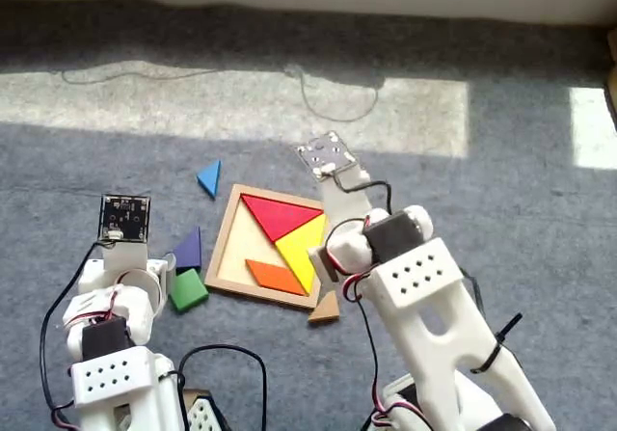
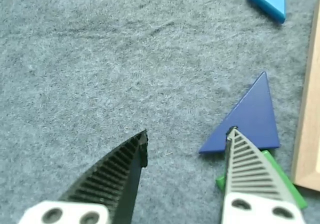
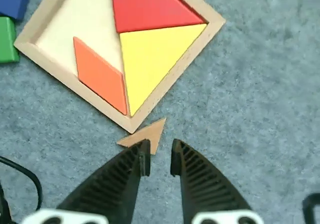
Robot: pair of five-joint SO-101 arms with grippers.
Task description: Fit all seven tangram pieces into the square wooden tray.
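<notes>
Left tool (image 2: 188, 132) gaped wide beside navy triangle (image 2: 250, 119); right tool (image 3: 160, 144), narrowly parted, hovered at tan triangle (image 3: 147, 134) by tray (image 3: 170, 75).

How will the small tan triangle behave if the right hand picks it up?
The tan triangle looks thin, stiff wood, so probably light. Flat on the carpet, it should not roll, but its low edges may slip from the right hand.

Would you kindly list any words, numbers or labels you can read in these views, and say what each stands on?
None can be read.
The red triangle, the other pieces and the tray carry no print.
Marks on the wrist boards are too small to read.
</notes>
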